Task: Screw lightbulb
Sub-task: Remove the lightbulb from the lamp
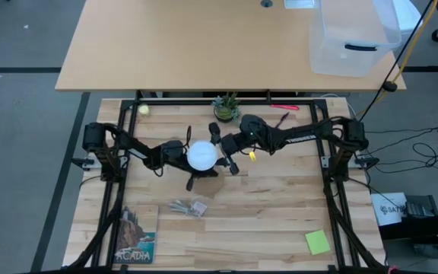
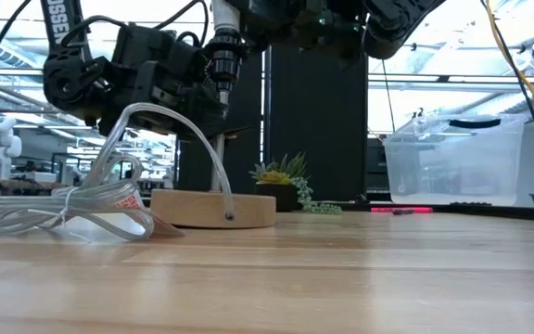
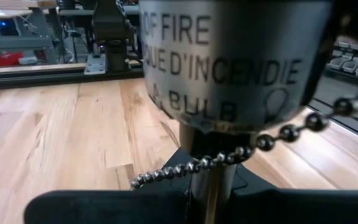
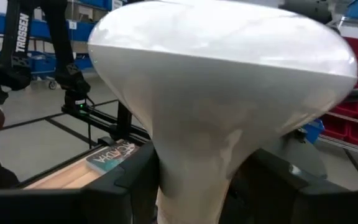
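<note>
The lightbulb (image 1: 201, 155) shows from above as a white globe at the table's middle. In the right wrist view the lightbulb (image 4: 222, 81) fills the frame, globe up, and its screw base is hidden. My right gripper (image 4: 191, 196) reaches in from the right and is opening around it. The grey socket (image 3: 229, 56) with printed warnings and a bead pull chain (image 3: 229, 155) stands on a thin metal stem. My left gripper (image 3: 210, 202), coming from the left, is shut on that stem. The stand's round wooden base (image 2: 213, 209) rests flat on the table. My left gripper pinches the metal stem (image 3: 211, 180) just below the socket between its two fingers. The fingers come in about level from the table's left and lie across the upright stem. My right gripper has the bulb's tapering neck (image 4: 191, 168) between its two fingers (image 4: 120, 186), below the globe. It comes level from the table's right. The bulb stands upright, and what is under its neck is hidden.
A clear cord (image 2: 63, 209) loops from the base across the near table. A small potted plant (image 1: 226, 108), a red pen (image 1: 284, 106) and a yellow-green ball (image 1: 143, 109) lie toward the far edge. The cord's tagged bundle, a book (image 1: 136, 236) and a green note (image 1: 318, 242) lie nearer.
</note>
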Controlling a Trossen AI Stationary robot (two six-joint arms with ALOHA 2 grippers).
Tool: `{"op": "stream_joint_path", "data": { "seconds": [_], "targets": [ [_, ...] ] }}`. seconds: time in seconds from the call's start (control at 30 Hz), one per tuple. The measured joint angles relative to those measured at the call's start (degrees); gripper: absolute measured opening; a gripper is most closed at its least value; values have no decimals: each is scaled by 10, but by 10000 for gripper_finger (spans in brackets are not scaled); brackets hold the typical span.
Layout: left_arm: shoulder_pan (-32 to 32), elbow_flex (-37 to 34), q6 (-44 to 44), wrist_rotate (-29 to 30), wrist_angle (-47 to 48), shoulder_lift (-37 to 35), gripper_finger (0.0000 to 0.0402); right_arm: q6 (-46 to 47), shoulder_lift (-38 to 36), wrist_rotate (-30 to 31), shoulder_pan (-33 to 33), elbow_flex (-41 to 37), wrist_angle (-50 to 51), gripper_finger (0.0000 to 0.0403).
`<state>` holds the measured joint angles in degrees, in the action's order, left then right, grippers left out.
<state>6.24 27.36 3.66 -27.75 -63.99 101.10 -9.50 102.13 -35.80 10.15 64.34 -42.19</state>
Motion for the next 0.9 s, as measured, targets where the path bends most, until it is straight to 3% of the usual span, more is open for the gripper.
{"op": "stream_joint_path", "data": {
  "seconds": [0.2,0.57,0.9],
  "targets": [
    [2,0,-1,8,1,0,22,16,0,2,4,2,5,209],
    [2,3,-8,16,9,-1,22,-2,-29,9,5,2,85,294],
    [1,2,-32,63,8,-2,22,-21,-114,64,4,2,226,301]
  ]
}}
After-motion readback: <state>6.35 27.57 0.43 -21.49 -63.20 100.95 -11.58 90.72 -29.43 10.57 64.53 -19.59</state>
